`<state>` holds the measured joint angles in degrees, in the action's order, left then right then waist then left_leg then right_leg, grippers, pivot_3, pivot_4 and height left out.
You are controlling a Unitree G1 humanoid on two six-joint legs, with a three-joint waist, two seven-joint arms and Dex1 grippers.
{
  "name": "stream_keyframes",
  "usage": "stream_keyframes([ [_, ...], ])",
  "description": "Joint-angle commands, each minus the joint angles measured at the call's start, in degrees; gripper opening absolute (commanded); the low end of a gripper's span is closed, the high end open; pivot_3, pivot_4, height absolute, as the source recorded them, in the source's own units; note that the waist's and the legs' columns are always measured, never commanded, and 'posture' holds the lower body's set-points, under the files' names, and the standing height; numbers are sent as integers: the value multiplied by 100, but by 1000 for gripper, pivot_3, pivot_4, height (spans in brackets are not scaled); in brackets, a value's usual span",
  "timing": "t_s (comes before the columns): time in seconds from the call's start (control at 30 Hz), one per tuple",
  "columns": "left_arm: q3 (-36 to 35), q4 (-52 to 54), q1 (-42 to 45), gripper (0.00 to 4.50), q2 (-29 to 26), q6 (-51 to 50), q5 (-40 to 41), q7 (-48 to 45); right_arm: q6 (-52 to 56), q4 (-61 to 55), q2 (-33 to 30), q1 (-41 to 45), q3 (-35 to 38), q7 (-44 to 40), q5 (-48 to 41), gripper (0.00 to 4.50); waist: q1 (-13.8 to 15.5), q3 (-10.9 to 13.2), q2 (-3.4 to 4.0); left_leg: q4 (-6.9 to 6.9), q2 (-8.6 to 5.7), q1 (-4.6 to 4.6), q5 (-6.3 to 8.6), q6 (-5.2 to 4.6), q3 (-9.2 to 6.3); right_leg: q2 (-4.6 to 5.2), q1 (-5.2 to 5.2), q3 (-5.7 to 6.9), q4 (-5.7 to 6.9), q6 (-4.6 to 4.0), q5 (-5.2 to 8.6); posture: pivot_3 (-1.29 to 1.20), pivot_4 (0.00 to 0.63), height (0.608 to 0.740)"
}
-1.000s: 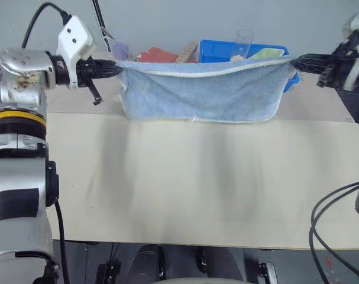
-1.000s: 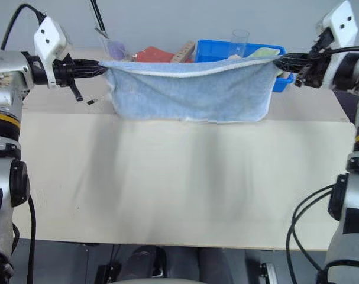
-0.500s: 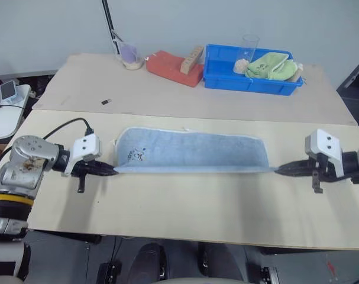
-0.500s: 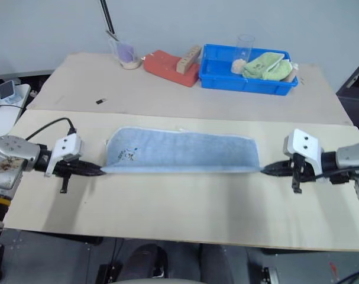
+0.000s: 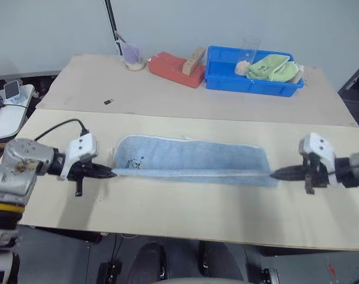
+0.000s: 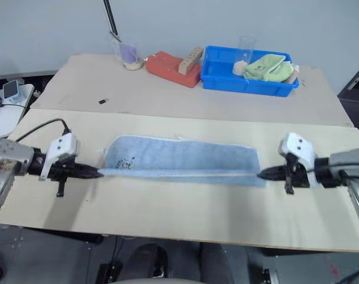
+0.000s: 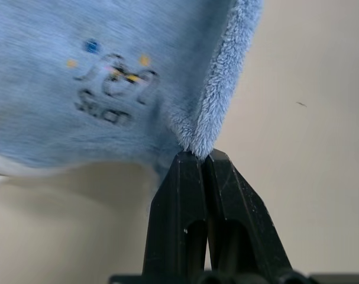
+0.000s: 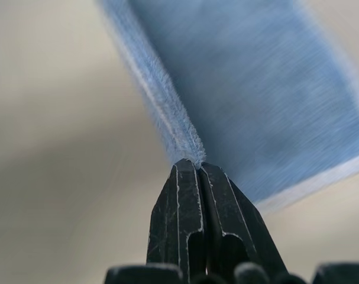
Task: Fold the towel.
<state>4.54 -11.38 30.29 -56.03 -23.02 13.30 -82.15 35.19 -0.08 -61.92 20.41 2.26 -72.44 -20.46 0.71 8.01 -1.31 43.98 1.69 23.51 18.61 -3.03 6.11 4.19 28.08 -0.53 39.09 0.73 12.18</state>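
The light blue terry towel (image 5: 191, 161) lies stretched across mid-frame on my pale tabletop (image 5: 185, 213), long axis left to right; left gripper (image 5: 111, 173) and right gripper (image 5: 274, 174) each pinch one end corner.

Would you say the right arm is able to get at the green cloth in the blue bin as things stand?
Probably not: the right gripper is shut on the towel, and the green cloth lies in the blue bin at the far table's back.
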Motion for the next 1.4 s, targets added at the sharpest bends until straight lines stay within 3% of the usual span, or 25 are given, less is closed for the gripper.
stream_keyframes([
  [0.03,177,-658,679,0,223,12,-170,5,340,439,80,614,-121,90,49,9,7,-1,1,-1,1,4,0,0,6,0,2,2,-3,0,0,0,150,669],
  [0.2,409,-1791,1514,0,629,372,-501,25,479,1082,252,1357,-466,63,214,9,-26,0,0,0,-3,14,0,0,11,1,7,1,-4,1,-1,0,150,669],
  [0.43,475,-3634,2583,0,1438,1285,-1034,746,593,2049,653,2089,-801,293,602,9,-76,0,-1,12,-2,29,0,0,10,5,16,2,-1,3,-2,0,150,669],
  [0.53,510,-4042,2760,986,1584,1700,-1253,989,503,2084,704,2087,-789,357,695,962,-95,0,-1,10,-2,34,1,-2,8,10,20,4,0,6,-3,0,150,669],
  [0.77,375,-4380,2792,4299,1463,2249,-1455,1215,194,2077,811,2085,-329,952,708,3400,-155,0,-1,12,-3,36,2,-5,6,18,22,2,3,16,-9,0,150,669],
  [0.8,315,-4409,2802,4500,1420,2324,-1465,1357,139,2035,811,2051,-221,1077,696,3692,-154,0,-1,11,-3,36,3,-5,7,17,24,2,4,16,-9,0,150,669],
  [0.87,218,-4414,2813,4500,1329,2413,-1431,1444,-7,1898,803,1929,-39,1285,699,4468,-156,0,-1,11,-1,37,3,-4,5,17,27,2,7,16,-9,0,150,669],
  [1.03,-142,-3704,2437,4500,1001,2234,-1025,967,-88,977,871,1216,561,1613,464,4488,-151,0,-1,11,0,42,2,-4,3,18,28,4,11,16,-9,0,150,669],
  [1.23,-903,-1523,865,4500,576,1110,48,491,-22,-795,1220,-122,1195,2035,95,4488,-154,-1,1,15,5,39,2,-3,-20,19,29,3,18,17,-9,0,150,669],
  [1.4,-1258,503,-228,4500,1246,36,457,1856,5,-1821,1532,-907,1431,2283,-218,4488,-82,-1,1,30,3,38,2,-3,-53,22,17,5,22,22,-7,0,150,669],
])
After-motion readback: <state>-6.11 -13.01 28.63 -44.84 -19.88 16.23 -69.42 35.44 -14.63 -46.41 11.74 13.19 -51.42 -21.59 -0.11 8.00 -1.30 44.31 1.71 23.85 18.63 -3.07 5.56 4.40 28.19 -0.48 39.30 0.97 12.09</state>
